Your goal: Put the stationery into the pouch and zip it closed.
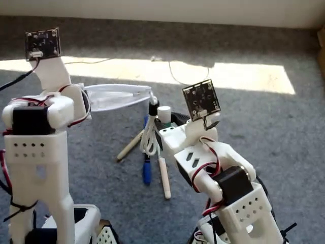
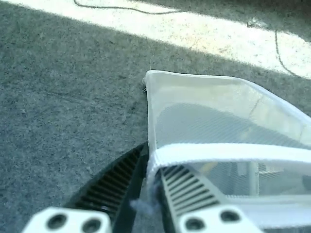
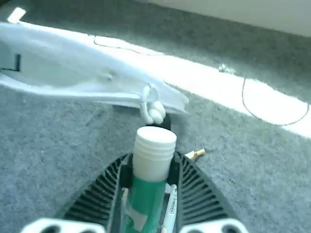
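The pouch (image 1: 119, 96) is a see-through white mesh one. It's up off the carpet (image 1: 264, 142) and sticking out sideways from the left arm. The left gripper (image 2: 148, 165) has its jaws pinched right together on one corner of the pouch's banded edge, so the mesh fans away from the fingertips. At the pouch's far end a white pull cord (image 1: 150, 138) dangles down in loops. In the right wrist view the knot of that cord sits just above the glue stick's cap.

The glue stick (image 3: 151, 167) has a white cap and a green body. It's clamped between the right gripper (image 3: 151, 158) jaws, which are only as far open as the stick is wide. The cap points toward the pouch's end, close to it but not inside. A white pen with print on it shows right next to the stick inside the jaws, and I can't tell if it's gripped or just lying underneath.

The rest of the stationery is on the carpet below the right gripper. There's a tan pencil (image 1: 129, 145) at an angle, a blue pen (image 1: 147, 168) and a white pen (image 1: 164, 179), all close together.

A band of sunlight crosses the carpet behind, with a thin cable (image 1: 180, 76) lying across it.
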Controlling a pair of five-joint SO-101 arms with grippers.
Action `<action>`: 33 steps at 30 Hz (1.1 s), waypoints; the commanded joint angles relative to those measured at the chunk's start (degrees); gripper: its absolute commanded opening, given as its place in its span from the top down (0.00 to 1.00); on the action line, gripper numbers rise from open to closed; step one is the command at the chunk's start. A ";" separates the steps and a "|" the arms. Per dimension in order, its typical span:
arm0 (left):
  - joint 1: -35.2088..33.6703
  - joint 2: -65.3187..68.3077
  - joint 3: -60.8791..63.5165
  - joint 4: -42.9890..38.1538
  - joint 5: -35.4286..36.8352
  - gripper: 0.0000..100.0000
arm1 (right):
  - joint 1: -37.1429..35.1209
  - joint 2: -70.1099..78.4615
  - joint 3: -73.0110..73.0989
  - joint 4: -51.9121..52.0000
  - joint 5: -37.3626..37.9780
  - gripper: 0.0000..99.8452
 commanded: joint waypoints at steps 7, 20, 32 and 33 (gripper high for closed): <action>1.01 16.13 -18.15 7.30 -0.44 0.99 | -4.53 -3.12 -12.53 -1.45 0.00 0.99; 1.10 19.56 -20.18 7.56 0.70 0.99 | -5.14 -2.86 -11.38 -28.53 0.00 0.99; 1.10 19.30 -20.00 7.56 0.79 0.99 | -15.52 -2.86 0.66 -48.48 12.84 0.99; 1.10 19.30 -20.00 7.56 0.70 0.99 | -15.69 -2.86 1.98 -50.42 13.54 0.99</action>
